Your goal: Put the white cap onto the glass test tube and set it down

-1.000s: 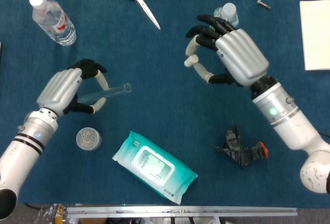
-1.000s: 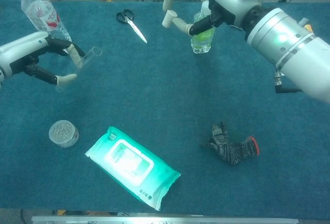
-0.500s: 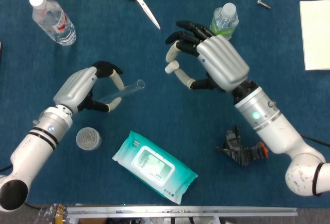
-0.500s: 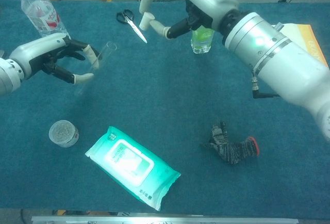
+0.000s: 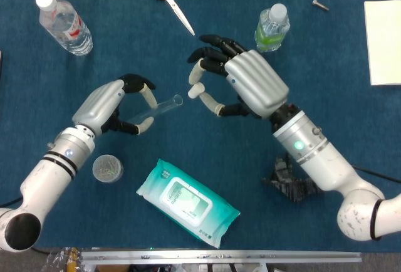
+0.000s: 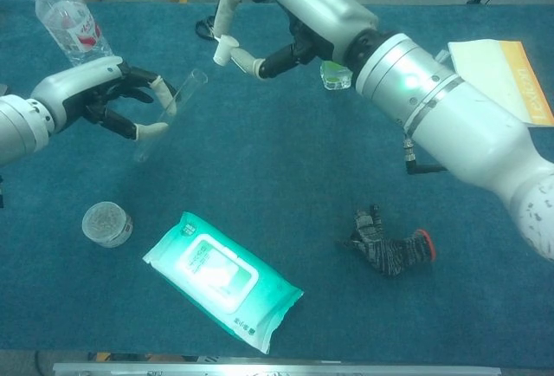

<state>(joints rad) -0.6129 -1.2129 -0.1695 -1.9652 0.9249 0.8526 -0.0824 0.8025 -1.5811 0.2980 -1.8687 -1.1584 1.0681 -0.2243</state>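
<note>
Wipes pack (image 5: 187, 202) lies low centre on the table (image 5: 188, 153). Mid-left, left hand (image 5: 116, 106) grips the glass tube (image 5: 156, 109), tilted, mouth pointing right. Just beside that mouth, right hand (image 5: 235, 84) pinches the white cap (image 5: 195, 90). Scissors (image 5: 170, 2) lie at top.

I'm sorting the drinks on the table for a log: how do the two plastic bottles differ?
The clear plastic bottle with the red label lies at the far left, looks longer, and shows no coloured liquid. The small plastic bottle with green liquid lies right of the scissors, behind the right hand, and looks shorter. Both have white caps, rest on the blue cloth and are untouched.
</note>
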